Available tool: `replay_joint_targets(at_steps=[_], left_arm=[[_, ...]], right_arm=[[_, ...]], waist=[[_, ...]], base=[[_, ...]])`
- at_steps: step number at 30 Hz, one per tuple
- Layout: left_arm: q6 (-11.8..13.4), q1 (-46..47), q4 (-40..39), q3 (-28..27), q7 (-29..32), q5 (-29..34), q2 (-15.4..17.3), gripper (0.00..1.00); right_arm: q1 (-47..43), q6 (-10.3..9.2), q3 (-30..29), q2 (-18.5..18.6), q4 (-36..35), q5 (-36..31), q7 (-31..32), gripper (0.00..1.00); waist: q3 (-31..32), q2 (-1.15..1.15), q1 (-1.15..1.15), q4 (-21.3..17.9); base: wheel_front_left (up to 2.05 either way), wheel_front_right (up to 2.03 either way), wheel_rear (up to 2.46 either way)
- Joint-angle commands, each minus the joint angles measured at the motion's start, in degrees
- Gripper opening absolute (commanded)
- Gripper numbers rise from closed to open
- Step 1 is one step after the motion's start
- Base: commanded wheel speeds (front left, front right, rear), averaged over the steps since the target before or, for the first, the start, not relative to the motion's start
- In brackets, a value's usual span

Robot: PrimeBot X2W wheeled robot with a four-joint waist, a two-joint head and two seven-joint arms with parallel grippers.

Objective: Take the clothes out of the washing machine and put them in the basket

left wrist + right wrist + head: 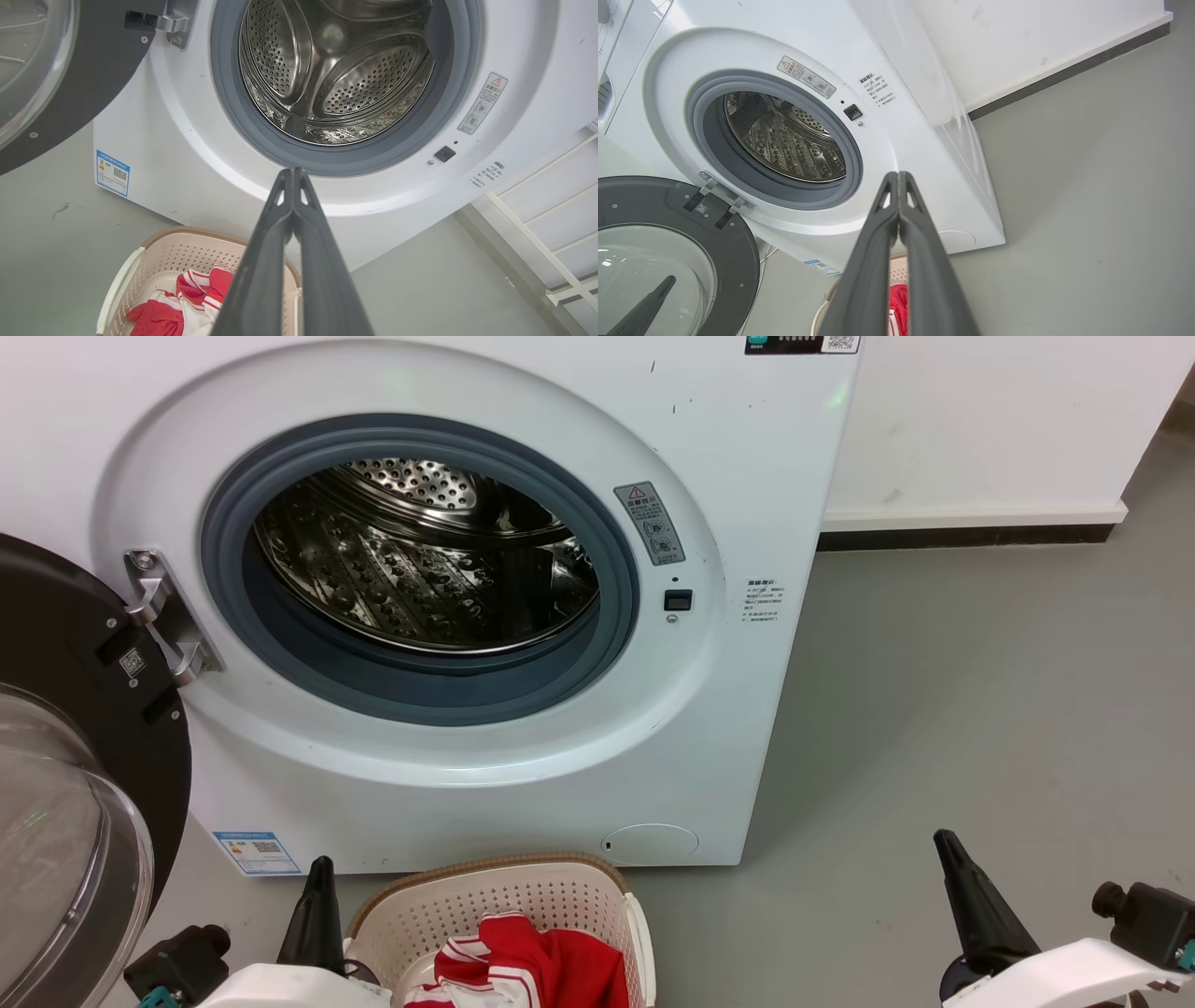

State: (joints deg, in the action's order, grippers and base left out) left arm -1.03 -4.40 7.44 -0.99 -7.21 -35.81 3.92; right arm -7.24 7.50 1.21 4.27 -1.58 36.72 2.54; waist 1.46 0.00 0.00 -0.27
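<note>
**Red Wash in the Basket, Steel Drum Bare**

The white washing machine (467, 784) stood before me on the grey floor (980, 709), backed by a white wall (980, 411) with a dark skirting strip. Its black-framed glass door (84, 728) hung wide open to my left on a metal hinge (168, 616). The round, grey-rimmed porthole (420, 695) gave onto the perforated steel drum (420, 569), bare metal shining all round.

On the floor just in front of the machine's foot sat the cream basket (485, 896), with perforated sides and a brown woven-look rim. The clothes (546, 961), bright red with white stripes, lay heaped inside it, below the rim.

My left gripper (320, 873) hung near the basket's left side. Its two long dark fingers were pressed flat together to the tips, with nothing between them. My right gripper (945, 847) hovered well apart to the right, over the floor, its fingers likewise pressed together and holding nothing. Both pointed toward the machine's front.

A grey warning sticker (651, 523) sat on the white surround to the right of the porthole, with a small black latch socket (678, 600) just below it. A blue label (257, 851) marked the lower left corner of the machine's front, near my left gripper's tip.
</note>
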Motion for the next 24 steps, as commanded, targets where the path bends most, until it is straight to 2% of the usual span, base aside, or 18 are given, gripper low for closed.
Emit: replay_joint_targets(at_steps=[1,24], left_arm=[[-0.5,1.7,-0.4,-0.5,0.3,-2.1,0.1,0.0],[-2.5,4.8,1.9,-2.2,4.8,-20.0,-0.2,0.0]], right_arm=[[1.8,0.0,-0.2,0.5,0.0,2.3,-0.3,0.0],[5.7,0.0,-1.3,0.9,5.0,21.0,0.0,0.0]], waist=[[0.0,0.0,0.0,0.0],[-0.4,0.0,0.0,0.1]], base=[[0.0,0.0,0.0],[0.0,0.0,0.0]])
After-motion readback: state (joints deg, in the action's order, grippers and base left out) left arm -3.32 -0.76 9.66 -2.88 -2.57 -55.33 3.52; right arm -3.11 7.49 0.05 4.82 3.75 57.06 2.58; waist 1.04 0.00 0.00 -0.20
